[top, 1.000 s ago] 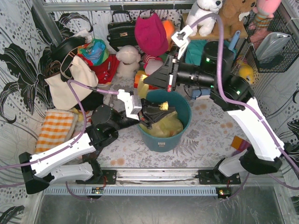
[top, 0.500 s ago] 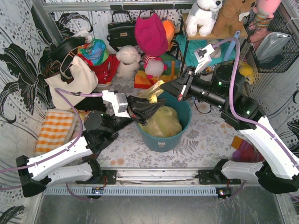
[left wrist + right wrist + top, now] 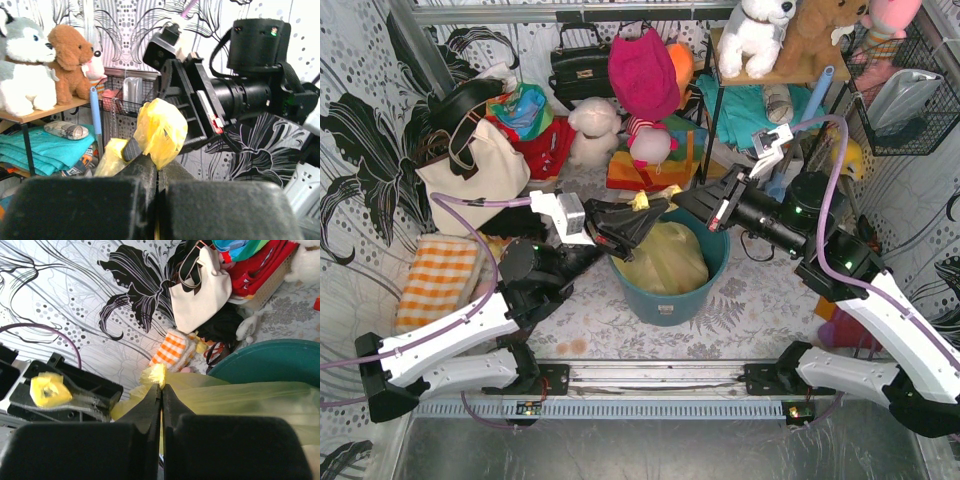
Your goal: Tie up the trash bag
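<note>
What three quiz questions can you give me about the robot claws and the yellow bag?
1. True or false: the left claw is shut on a bit of the trash bag.
2. Pick one: what colour is the round bin that the trash bag sits in? A red, B teal, C white.
3. Count: including the right claw, how many claws are pinching the trash bag?

Key: 1 true; 2 B; 3 two.
</note>
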`<action>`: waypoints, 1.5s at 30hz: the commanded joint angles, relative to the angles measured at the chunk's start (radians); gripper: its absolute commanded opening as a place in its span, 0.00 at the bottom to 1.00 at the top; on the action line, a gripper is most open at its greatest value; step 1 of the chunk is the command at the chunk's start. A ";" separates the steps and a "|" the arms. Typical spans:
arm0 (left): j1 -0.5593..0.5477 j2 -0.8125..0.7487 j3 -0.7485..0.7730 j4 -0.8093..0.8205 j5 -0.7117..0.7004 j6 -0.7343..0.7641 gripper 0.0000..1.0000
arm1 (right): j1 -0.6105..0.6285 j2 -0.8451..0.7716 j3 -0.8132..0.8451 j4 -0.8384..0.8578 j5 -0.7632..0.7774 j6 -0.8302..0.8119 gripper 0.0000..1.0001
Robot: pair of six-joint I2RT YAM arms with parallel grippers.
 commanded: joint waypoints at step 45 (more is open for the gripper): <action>0.002 0.045 0.016 0.046 -0.177 -0.013 0.00 | 0.304 -0.018 -0.154 0.146 0.158 -0.048 0.00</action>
